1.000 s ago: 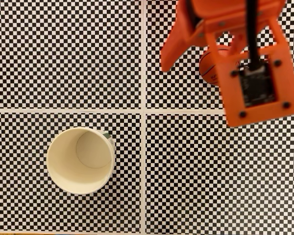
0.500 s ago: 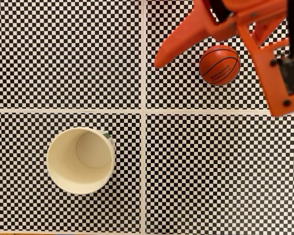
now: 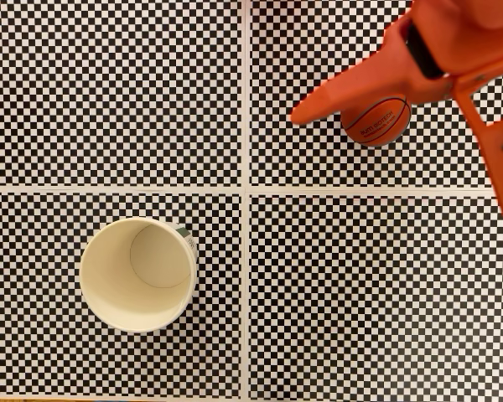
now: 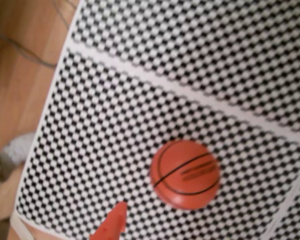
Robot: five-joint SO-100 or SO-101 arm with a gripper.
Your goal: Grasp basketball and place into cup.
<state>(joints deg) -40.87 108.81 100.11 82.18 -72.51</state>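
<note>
Ball: the basketball point(image 3: 377, 124) is a small orange-red sphere with thin black curved seams; in the fixed view its upper part is covered by the orange arm point(image 3: 453, 42).
Ball, close up: in the wrist view the basketball point(image 4: 185, 173) shows 2 curved seam lines and a glossy lower edge.
Writing: 2 short lines of small black lettering sit on the ball between the seams, too small and blurred to read in either view.
Ball's place: it lies on the checkered mat point(image 3: 151, 100), in the upper right panel of the fixed view, well apart from the cup.
Cup: the cup point(image 3: 137, 274) stands upright in the lower left panel, mouth up, cream-white with a rolled rim and a pale inside; a sliver of green print shows at its upper right edge, not readable.
Gripper: 1 pointed orange finger point(image 3: 339, 90) reaches left past the ball in the fixed view; a finger tip point(image 4: 110, 227) also shows at the bottom of the wrist view, beside the ball and apart from it. Whether the jaws are spread or closed cannot be told.
Mat: black and white checks, split by white lines into 4 panels.
Table: bare wood point(image 4: 20, 75) shows beyond the mat's edge in the wrist view.
</note>
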